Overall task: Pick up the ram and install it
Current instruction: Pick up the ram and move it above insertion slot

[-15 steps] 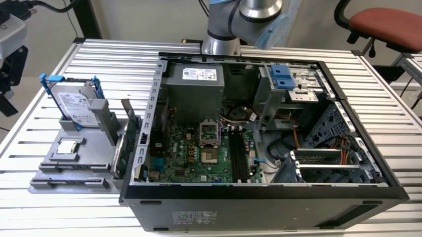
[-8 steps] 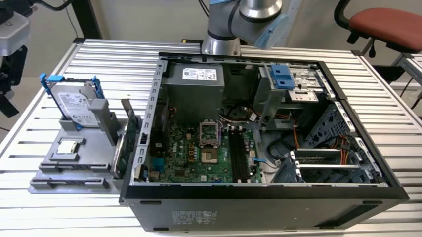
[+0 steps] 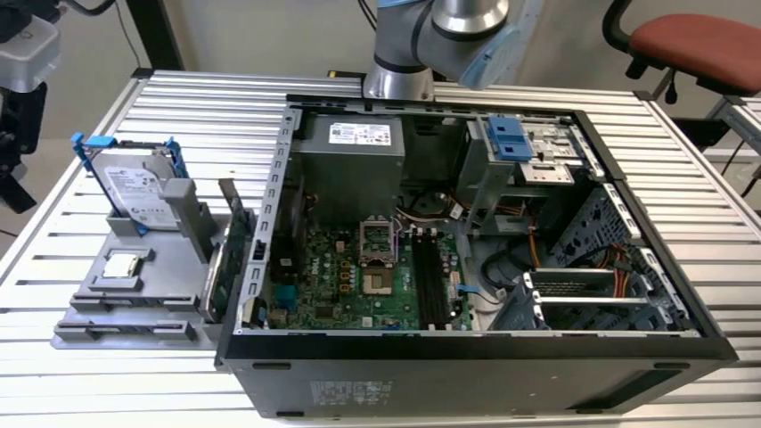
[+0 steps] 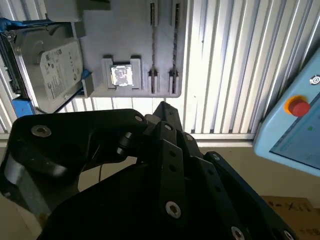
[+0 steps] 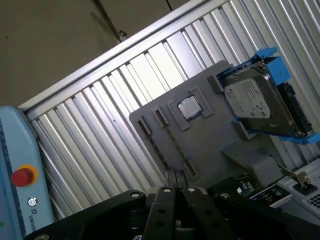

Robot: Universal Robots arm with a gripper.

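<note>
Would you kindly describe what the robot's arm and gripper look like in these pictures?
In the exterior view, the arm is round silver-grey metal with a pale blue joint cap. In the second wrist view, the gripper is black, built from flat angular links joined by silver screws.

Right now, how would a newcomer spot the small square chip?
At the exterior view's left, beside the open computer case, a gray holder sits on the slatted table. In front of the upright hard drive with blue brackets, the small square chip lies in a pocket. It alone is flat, square and silver-topped; the green card stands on edge.
</note>
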